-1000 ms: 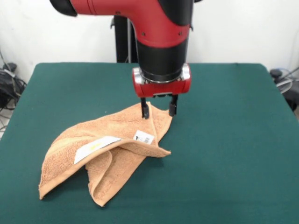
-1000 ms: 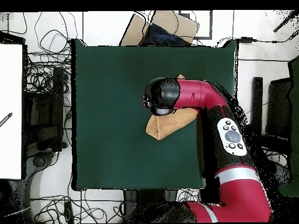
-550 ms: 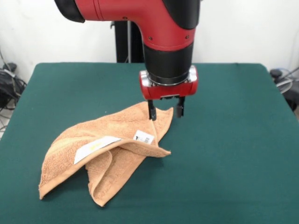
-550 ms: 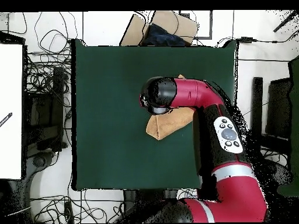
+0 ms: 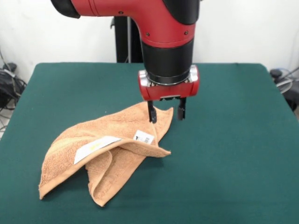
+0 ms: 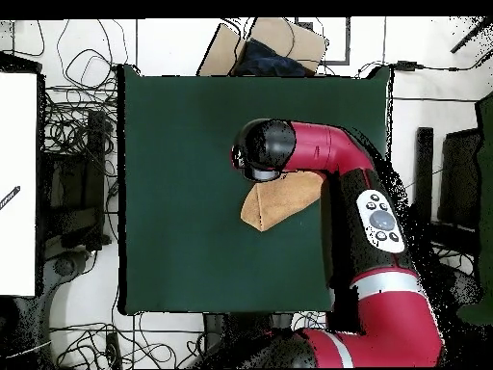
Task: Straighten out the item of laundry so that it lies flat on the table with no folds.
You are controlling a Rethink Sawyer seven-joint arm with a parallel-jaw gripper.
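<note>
Towel: peach-orange terry, folded over itself, lay on the green bench left of centre in the front view. One folded flap ran from the top corner at 1 o'clock down to a point at 3 o'clock; a second layer spread toward 7 o'clock, ending in two loose corners near the bench's front edge. Two white tags sat on the upper fold, the larger toward 9 o'clock, the smaller beside it toward 3 o'clock.

Pincer: stood open, fingers apart, straddling the towel's top corner; one finger over the cloth, the other just off its edge over bare felt. Contact with the cloth could not be told.

Arm: in the overhead view, covered most of the towel; only a tan wedge showed, near bench centre.
</note>
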